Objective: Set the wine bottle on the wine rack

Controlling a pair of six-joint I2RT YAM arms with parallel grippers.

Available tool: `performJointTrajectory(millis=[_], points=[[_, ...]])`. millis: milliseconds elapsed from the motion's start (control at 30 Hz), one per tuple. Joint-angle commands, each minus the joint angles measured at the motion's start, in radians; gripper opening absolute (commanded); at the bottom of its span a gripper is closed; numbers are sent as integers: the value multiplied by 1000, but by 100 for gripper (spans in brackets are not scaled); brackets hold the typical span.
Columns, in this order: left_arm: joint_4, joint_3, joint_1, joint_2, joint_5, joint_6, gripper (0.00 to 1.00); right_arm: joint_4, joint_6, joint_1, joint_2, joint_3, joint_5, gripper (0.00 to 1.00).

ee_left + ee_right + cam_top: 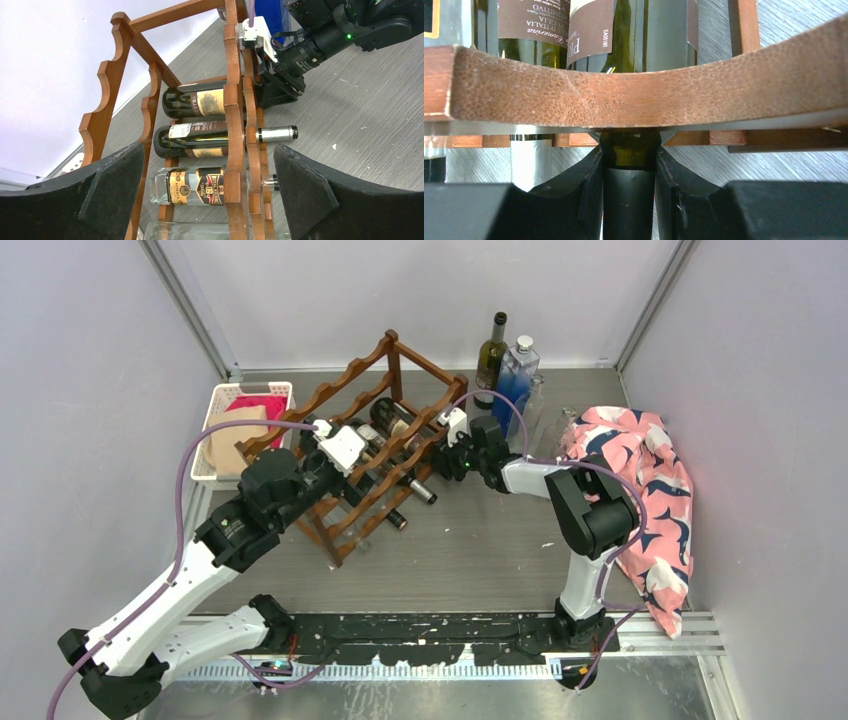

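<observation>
At the middle of the table (480,550), the wine rack (372,445) stands upright, and the wine bottle (194,102) lies on its side in it, beside the other bottles you can see stored there. Your right jaws are closed tightly on that bottle's dark neck (629,200), one black finger (584,187) pressed against each side, just outside the rack's front scalloped rail (634,97). Your left jaws are spread wide and hold nothing; in the left wrist view their fingers (112,187) frame the rack from the opposite side, but you cannot tell whether they touch the wood. Beside the gripped bottle rests a second dark bottle (192,142) whose silver-capped neck pokes out past the rail, and next to it a clear bottle with a black and gold label (195,186). Behind the rack, against the back wall, a green bottle (491,348) and a blue bottle (517,378) stand upright beside each other. A white basket (222,400) holding cloths sits to the left of the rack, and a pink patterned cloth (645,480) lies along the right side.
</observation>
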Motion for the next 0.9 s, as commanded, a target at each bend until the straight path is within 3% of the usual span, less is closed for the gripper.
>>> performJointTrajectory(millis=[0, 267, 533, 867], points=[[68, 1, 4, -15, 14, 0, 99, 191, 32, 6, -2, 82, 34, 7], [69, 1, 4, -12, 16, 2, 99, 225, 54, 7, 10, 71, 40, 17], [69, 0, 5, -12, 18, 2, 99, 394, 71, 7, -30, -10, -2, 15], [69, -1, 7, -10, 26, 3, 99, 465, 55, 20, -40, -42, 51, 15]])
